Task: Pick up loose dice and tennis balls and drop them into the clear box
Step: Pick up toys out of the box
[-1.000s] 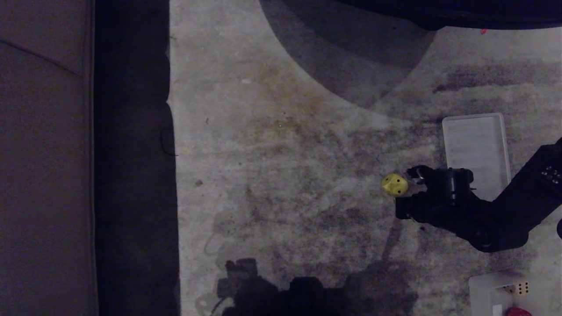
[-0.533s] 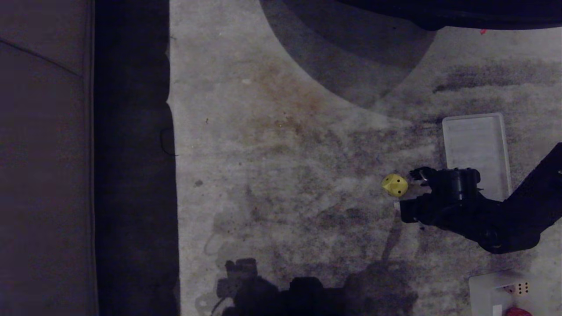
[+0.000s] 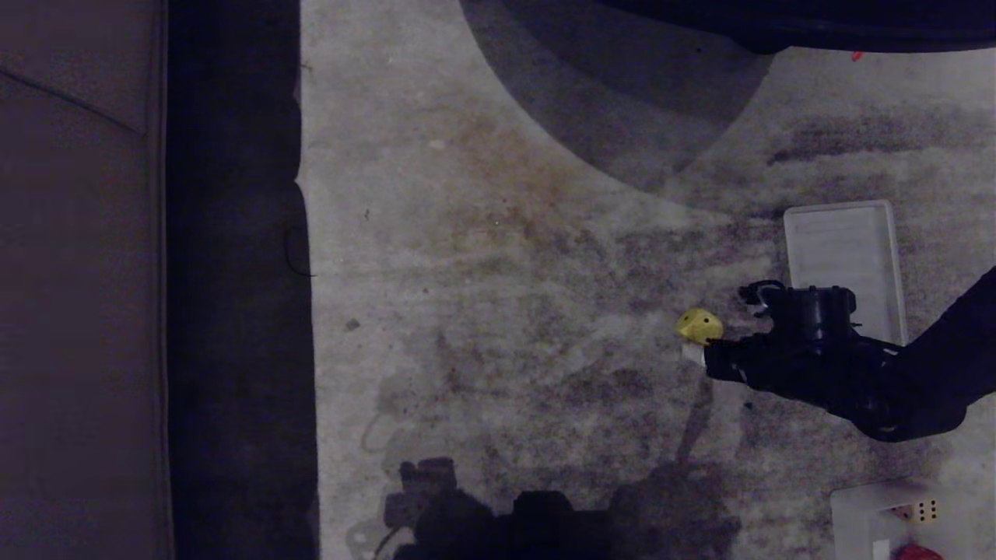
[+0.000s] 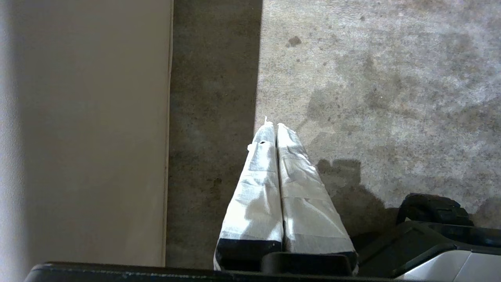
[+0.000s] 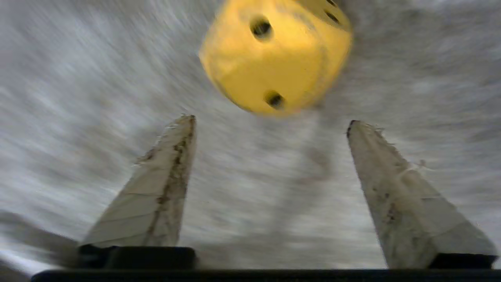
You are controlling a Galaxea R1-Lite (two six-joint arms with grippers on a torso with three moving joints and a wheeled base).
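Stained carpet (image 3: 506, 311); yellow die (image 5: 276, 58), rounded, dark dots.

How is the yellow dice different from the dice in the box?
The yellow dice is bright yellow; the beige dice is pale. The yellow one lies loose on the carpet beside the open right pincer; the beige one already sits inside the clear box. Both are dotted cubes.

Open carpet (image 3: 498, 311) is left all around the yellow die (image 3: 698, 325) except on the right gripper's (image 5: 270, 121) side; the flat clear lid (image 3: 844, 264) lies near behind it, and a dark strip (image 3: 233, 311) bounds the far left
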